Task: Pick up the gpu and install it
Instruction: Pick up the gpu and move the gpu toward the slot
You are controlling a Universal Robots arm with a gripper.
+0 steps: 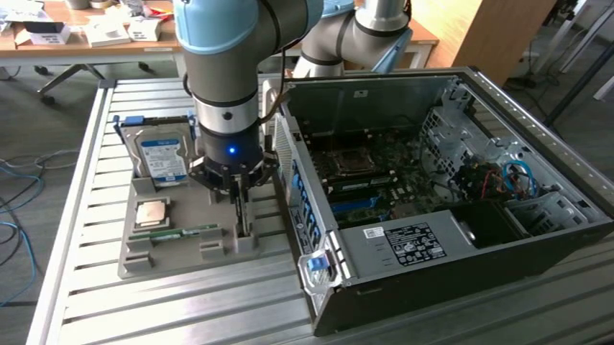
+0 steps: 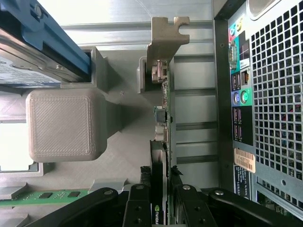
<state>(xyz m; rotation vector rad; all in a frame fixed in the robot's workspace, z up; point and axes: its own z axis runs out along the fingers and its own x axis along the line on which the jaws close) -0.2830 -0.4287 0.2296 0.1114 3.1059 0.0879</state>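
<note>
**Claw Clamped on the Upright Card**

The black two-fingered claw (image 2: 160, 210) was half closed, its fingers (image 2: 138, 208) pressed against both faces of the gpu (image 2: 162, 142), a thin dark circuit card with a silver metal bracket. The card stood on edge in the grey plastic holder tray (image 1: 192, 251) on the slatted metal bench (image 1: 144, 309), just beside the open black computer case (image 1: 422, 287), on the exterior view's left of it.

Matt ridged plastic tray (image 1: 177, 255), dull metal bracket (image 2: 165, 38) on gpu (image 2: 158, 161)
</note>
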